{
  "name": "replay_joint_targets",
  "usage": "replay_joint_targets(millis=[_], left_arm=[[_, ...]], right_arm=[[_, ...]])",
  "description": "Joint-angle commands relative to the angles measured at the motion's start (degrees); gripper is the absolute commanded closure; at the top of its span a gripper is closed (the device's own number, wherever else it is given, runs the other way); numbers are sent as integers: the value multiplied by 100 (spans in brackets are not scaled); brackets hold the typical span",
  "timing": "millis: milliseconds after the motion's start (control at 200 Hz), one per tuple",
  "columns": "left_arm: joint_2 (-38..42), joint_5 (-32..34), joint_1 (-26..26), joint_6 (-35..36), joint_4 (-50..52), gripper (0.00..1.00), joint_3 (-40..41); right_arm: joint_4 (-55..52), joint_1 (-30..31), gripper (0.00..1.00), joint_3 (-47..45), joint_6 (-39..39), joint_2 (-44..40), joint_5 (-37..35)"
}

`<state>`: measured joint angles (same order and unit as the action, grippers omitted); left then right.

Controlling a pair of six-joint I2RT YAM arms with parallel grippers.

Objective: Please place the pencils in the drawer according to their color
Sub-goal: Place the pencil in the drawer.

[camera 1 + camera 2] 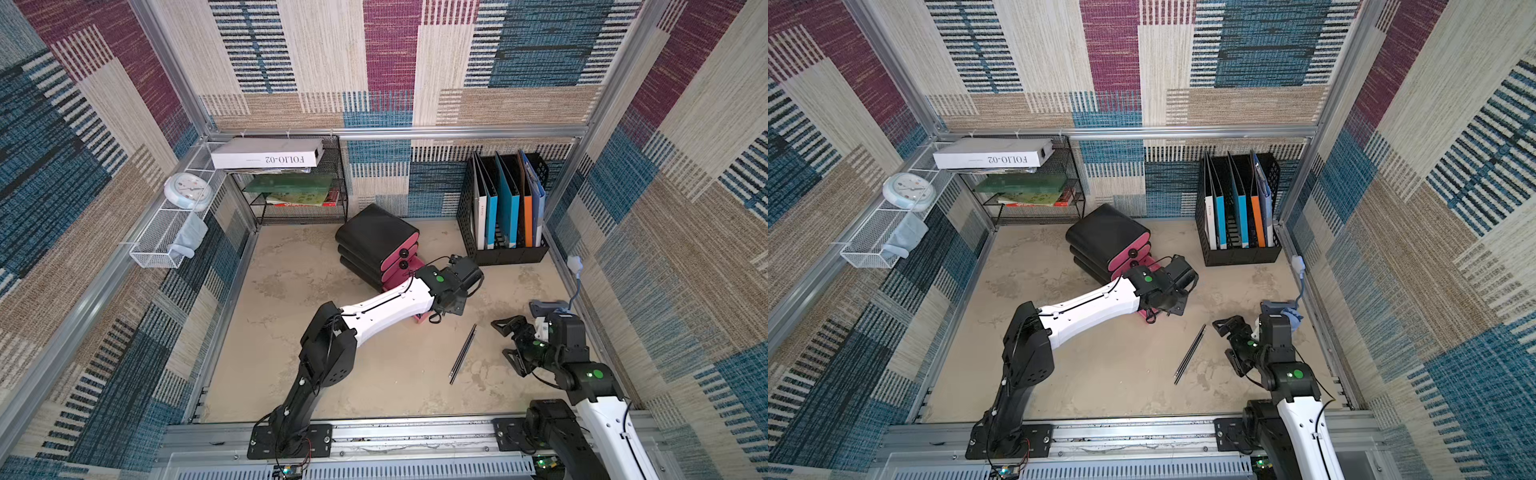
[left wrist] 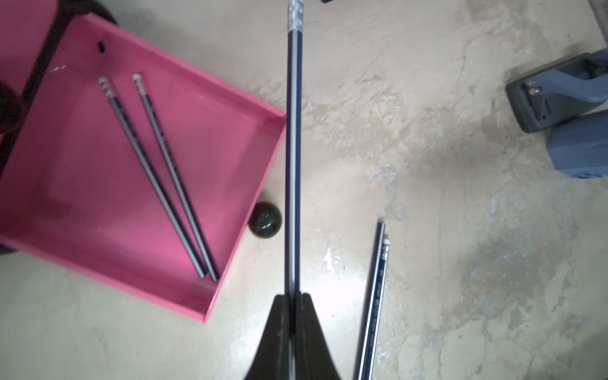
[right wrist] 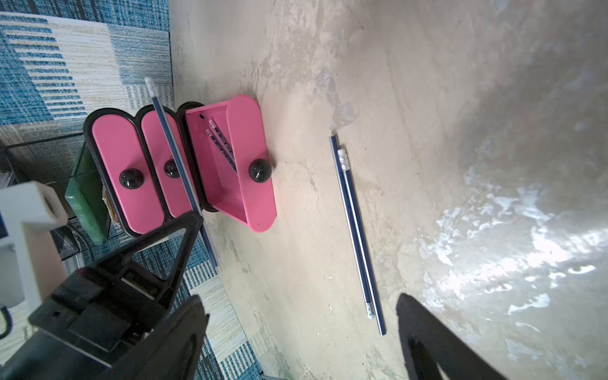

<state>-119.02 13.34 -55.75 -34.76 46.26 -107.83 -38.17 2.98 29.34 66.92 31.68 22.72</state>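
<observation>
Now your left claw (image 2: 292,297) pinches a dark navy pencil (image 2: 293,148); your right claw (image 1: 503,338) gapes wide, two loose navy pencils (image 1: 463,353) at its nine o'clock.

The bench (image 1: 374,386) was sandy brown with pale marks. Two dark pencils (image 1: 462,354) lay on it side by side. A black and pink drawer box (image 1: 374,237) stood near the middle. A black file holder (image 1: 505,254) and a wire rack (image 1: 301,216) stood at the back.
</observation>
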Motion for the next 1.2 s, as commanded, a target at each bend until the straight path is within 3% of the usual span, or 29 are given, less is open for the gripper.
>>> replay_joint_targets(millis=[0, 155, 306, 1197], left_arm=[[317, 447, 80, -798, -85, 100, 382], [582, 420, 314, -1318, -109, 100, 875], [435, 155, 578, -1602, 104, 100, 834], [-886, -30, 1048, -1247, 564, 100, -611]], right_arm=[[416, 7, 6, 52, -135, 155, 307], [558, 7, 6, 169, -160, 336, 382], [624, 12, 6, 224, -140, 426, 402], [605, 9, 7, 201, -151, 515, 338]])
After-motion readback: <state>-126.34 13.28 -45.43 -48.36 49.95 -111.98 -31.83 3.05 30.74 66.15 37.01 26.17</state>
